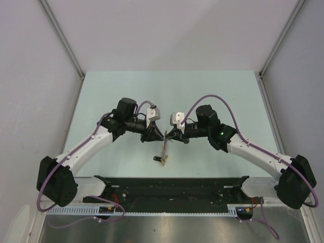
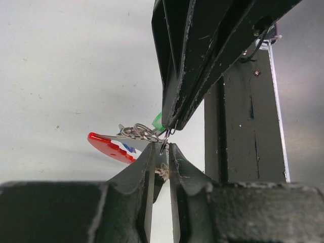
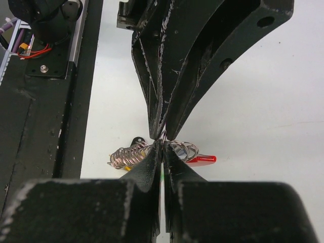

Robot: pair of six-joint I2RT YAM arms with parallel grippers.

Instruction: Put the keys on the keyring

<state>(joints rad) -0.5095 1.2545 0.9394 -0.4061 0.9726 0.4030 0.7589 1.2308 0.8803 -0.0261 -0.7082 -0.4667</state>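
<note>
My two grippers meet tip to tip above the middle of the table. The right gripper (image 3: 163,144) is shut on a thin wire link; the green key's head shows beside its fingertips. The left gripper (image 2: 162,148) stands narrowly open, with a small wire ring (image 2: 164,142) between its tips. The keyring (image 1: 163,151) hangs below both grippers. Its coiled silver rings (image 3: 129,154) and red segment (image 3: 202,159) show in the right wrist view. A bit of blue (image 2: 129,148) lies by the red segment (image 2: 109,147); I cannot tell whether it is the blue key.
A black frame (image 1: 172,187) runs along the table's near edge, between the arm bases. The pale green tabletop (image 1: 101,91) is enclosed by white walls at the back and both sides. In the left wrist view the black frame lies far below the grippers.
</note>
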